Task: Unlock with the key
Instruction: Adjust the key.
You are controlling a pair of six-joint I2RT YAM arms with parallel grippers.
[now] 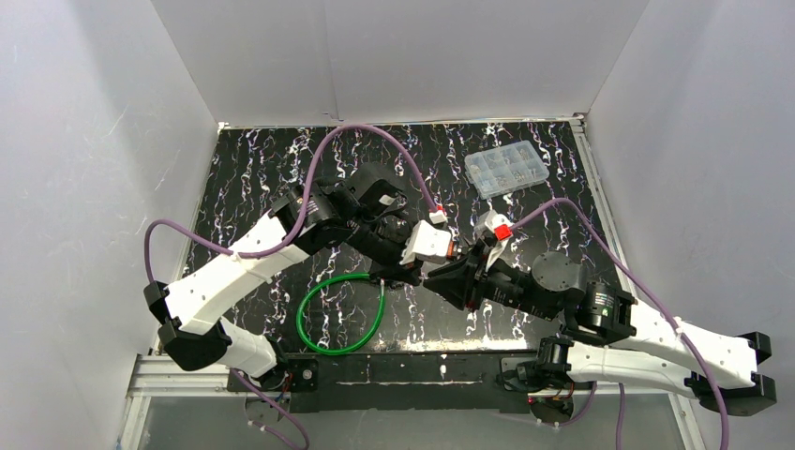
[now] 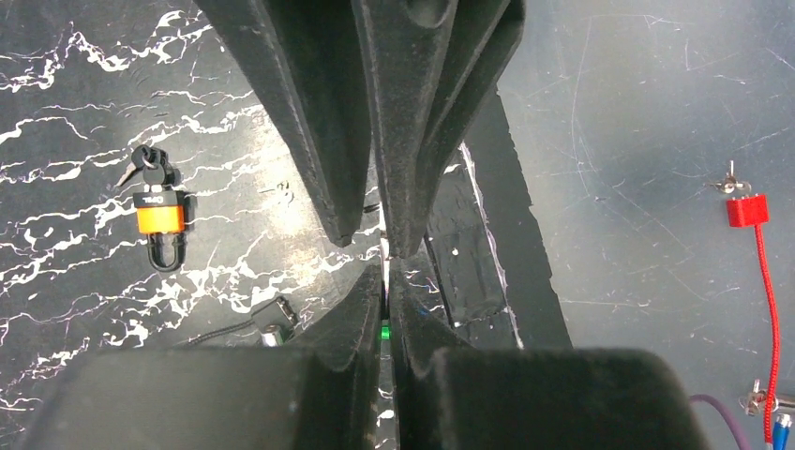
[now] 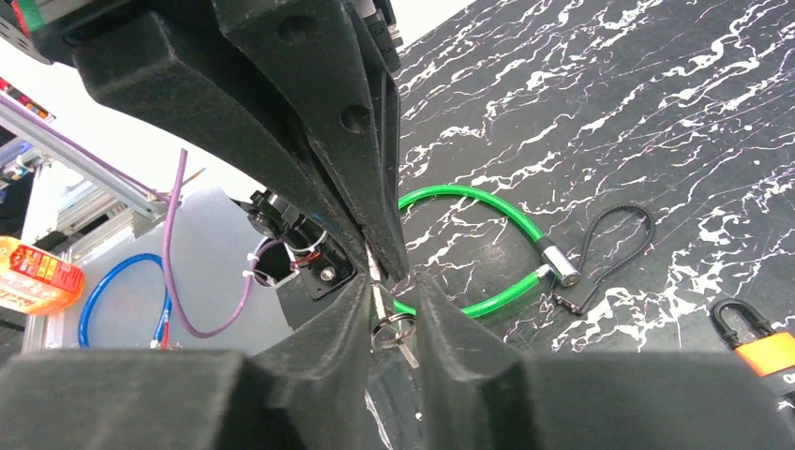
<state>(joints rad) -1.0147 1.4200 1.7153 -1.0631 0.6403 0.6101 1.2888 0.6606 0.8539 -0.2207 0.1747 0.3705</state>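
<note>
My left gripper (image 1: 411, 274) and right gripper (image 1: 431, 277) meet tip to tip at the table's middle. In the left wrist view my left gripper (image 2: 386, 272) is shut on a thin silver key (image 2: 384, 274). In the right wrist view the key (image 3: 379, 302) hangs from the left fingers, and its ring (image 3: 394, 330) with a second key dangles between my right gripper's (image 3: 394, 286) parted fingers. An orange padlock (image 2: 159, 218) with black keys lies on the mat, also seen in the right wrist view (image 3: 764, 349). It is partly hidden in the top view.
A green cable lock (image 1: 342, 314) lies looped near the front edge, its metal head (image 3: 562, 272) beside a black cord loop (image 3: 614, 239). A clear parts box (image 1: 506, 171) sits at the back right. A red tag on a cord (image 2: 747, 210) lies off the mat.
</note>
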